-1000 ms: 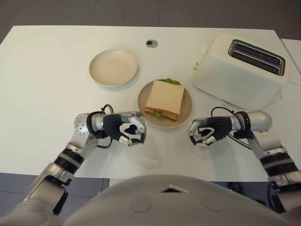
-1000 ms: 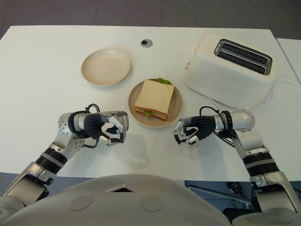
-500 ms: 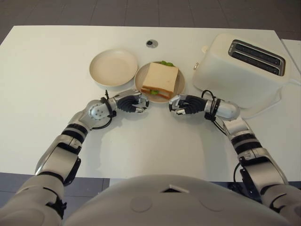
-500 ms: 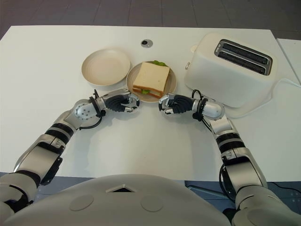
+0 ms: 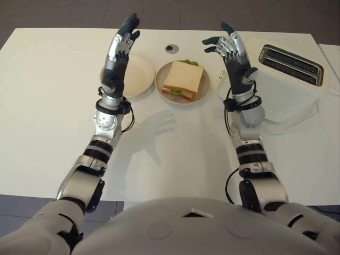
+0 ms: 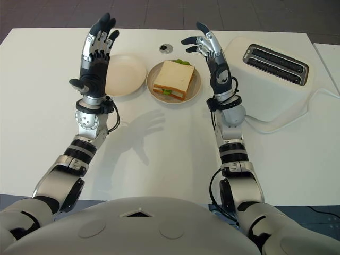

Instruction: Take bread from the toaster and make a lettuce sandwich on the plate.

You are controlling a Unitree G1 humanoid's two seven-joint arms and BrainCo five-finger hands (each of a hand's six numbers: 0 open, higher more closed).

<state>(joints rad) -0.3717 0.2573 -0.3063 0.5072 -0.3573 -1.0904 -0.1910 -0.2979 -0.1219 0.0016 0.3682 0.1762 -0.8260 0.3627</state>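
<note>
A sandwich (image 5: 184,82) of two bread slices with green lettuce between them lies on a tan plate (image 5: 163,77) in the middle of the table. The white toaster (image 5: 276,79) stands to its right, both slots showing no bread. My left hand (image 5: 119,50) is raised upright above the table, left of the sandwich, fingers spread and holding nothing. My right hand (image 5: 232,50) is raised the same way between the sandwich and the toaster, open and holding nothing.
A second, bare cream plate (image 5: 139,74) sits left of the sandwich plate, partly behind my left hand. A small round grommet (image 5: 171,49) is set in the white table (image 5: 48,106) behind the plates. The toaster's cord runs off to the right.
The sandwich plate slid away from me between my curled hands and now sits beside the cream plate. Both hands have since lifted off the table and opened upright.
</note>
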